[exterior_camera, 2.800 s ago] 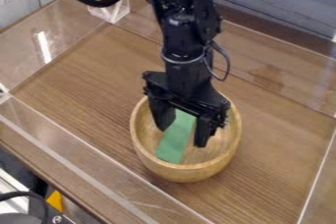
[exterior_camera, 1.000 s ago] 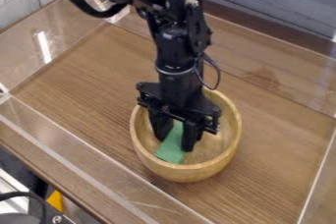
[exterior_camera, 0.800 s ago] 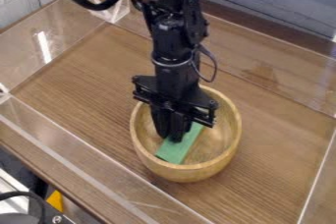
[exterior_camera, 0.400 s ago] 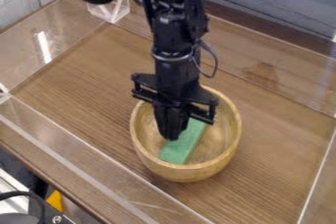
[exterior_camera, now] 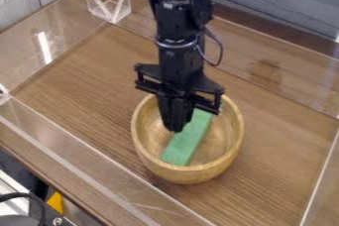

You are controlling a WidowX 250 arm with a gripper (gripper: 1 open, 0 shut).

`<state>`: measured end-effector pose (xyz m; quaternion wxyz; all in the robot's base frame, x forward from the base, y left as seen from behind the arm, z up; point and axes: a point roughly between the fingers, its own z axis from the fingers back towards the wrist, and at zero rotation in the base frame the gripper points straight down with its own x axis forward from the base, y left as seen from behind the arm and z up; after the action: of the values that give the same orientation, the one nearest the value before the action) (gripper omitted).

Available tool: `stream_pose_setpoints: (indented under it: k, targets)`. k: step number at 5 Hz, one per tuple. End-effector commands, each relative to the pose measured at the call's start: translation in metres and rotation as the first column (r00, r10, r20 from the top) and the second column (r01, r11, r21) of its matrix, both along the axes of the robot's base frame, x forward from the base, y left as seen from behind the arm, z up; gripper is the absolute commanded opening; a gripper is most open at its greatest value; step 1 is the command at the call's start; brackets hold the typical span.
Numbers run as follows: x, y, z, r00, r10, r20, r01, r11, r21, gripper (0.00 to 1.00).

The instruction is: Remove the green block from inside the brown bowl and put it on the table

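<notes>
The brown bowl sits on the table near the front centre. The green block lies slanted inside it, its lower end on the bowl's floor and its upper end towards the far right rim. My gripper hangs straight down over the bowl. Its fingers are shut together into a narrow point. The tips are at the block's upper left edge, and the block shows beside them rather than between them. Whether the tips touch the block is unclear.
Clear acrylic walls run along the left, front and right edges of the table. A clear acrylic stand sits at the back left. Open tabletop lies to the right of the bowl and behind it.
The open fingers that straddled the block have closed together. The arm has since risen a little. The block is still in the bowl, with more of it showing now.
</notes>
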<state>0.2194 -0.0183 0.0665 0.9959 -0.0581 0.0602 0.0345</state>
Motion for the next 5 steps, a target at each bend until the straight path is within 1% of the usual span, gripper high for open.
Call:
stream_pose_setpoints:
  k: [1,5]
  targets:
    - [0.0102,-0.0008,0.016,0.998,-0.002,0.066,0.002,1.0,-0.004,0.0]
    - [0.0104,-0.0046,0.0161,0.998,-0.021,0.067,0.021,1.0,-0.003,0.0]
